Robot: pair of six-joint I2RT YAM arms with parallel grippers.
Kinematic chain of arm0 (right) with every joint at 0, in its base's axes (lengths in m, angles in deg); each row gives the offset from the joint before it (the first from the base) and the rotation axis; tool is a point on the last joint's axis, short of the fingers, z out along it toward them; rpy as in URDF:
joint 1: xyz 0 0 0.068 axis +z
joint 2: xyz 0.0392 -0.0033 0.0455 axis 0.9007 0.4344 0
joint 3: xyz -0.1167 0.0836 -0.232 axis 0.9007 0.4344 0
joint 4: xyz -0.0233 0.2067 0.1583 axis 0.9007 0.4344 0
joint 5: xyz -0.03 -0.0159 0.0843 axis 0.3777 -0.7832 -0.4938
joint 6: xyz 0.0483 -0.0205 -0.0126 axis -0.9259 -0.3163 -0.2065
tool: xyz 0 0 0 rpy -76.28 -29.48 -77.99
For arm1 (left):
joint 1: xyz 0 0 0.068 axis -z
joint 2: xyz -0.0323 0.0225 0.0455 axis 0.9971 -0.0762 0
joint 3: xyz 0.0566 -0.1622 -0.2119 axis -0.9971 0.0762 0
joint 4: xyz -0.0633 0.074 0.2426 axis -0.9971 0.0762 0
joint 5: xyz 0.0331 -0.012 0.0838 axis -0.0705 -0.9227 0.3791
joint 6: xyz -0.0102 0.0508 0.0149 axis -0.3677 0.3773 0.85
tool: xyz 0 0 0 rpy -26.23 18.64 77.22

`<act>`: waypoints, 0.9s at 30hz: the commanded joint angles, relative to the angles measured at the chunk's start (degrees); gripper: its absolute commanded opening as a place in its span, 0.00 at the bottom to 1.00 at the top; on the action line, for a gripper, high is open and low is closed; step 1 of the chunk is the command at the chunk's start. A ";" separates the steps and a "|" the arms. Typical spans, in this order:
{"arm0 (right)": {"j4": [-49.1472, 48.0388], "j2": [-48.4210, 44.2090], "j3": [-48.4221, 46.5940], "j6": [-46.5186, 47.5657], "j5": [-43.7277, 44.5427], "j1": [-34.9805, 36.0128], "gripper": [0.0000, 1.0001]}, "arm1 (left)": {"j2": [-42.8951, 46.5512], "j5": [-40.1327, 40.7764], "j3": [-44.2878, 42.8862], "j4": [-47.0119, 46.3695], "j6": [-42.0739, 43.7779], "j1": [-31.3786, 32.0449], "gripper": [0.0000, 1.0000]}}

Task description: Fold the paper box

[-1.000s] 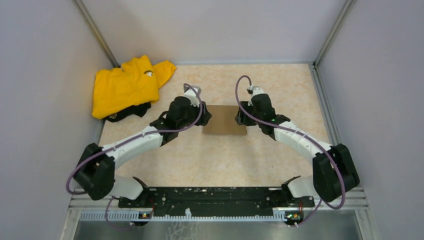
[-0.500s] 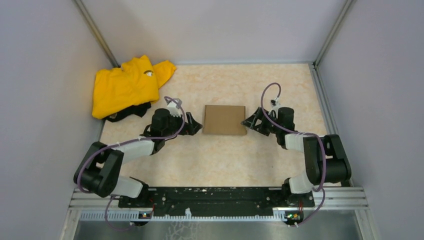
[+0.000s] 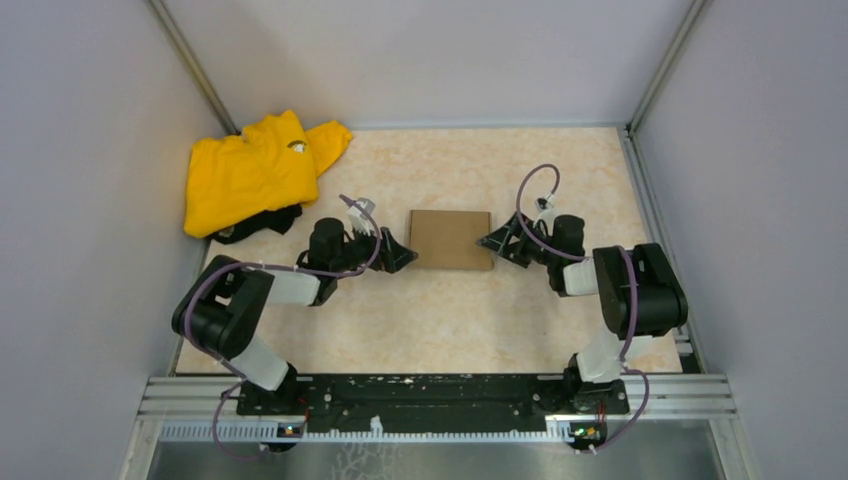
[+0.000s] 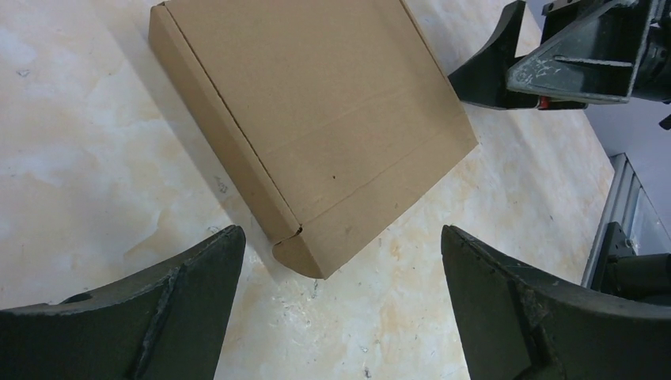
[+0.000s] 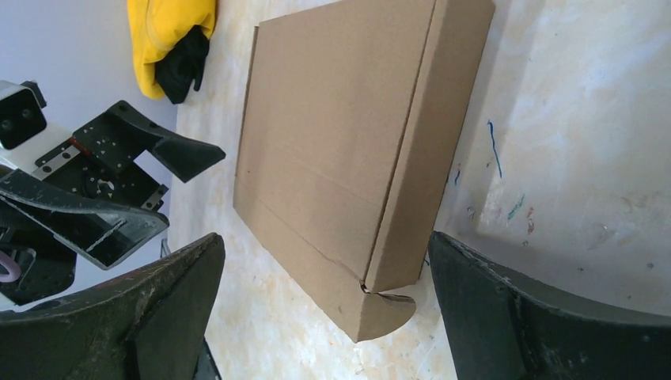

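The paper box (image 3: 450, 239) lies closed and flat in the middle of the tabletop (image 3: 450, 330), with a pincer down low at each side! The left pincer (image 3: 403, 254) is spread wide just beside the box's left edge, gripping nothing, and the right pincer (image 3: 492, 246) mirrors it at the right edge, wide and empty too. The yellow garment (image 3: 255, 175) sits bunched in the far left corner, well apart.

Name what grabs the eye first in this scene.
A closed brown paper box lies flat in the middle of the table, flanked by the left claw and the right claw, both open and pointing at it. A bright yellow garment sits crumpled in the far left corner.
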 commanded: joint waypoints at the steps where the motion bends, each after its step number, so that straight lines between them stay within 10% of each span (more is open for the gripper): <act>1: -4.53 1.38 -2.25 -0.42 -1.91 -0.18 0.99 | -1.48 -3.07 -1.31 -5.40 -0.49 -0.45 0.99; 27: -5.15 2.20 -3.53 -1.32 -3.53 0.17 0.99 | -7.91 -8.03 -3.06 -9.00 -3.62 -0.45 0.99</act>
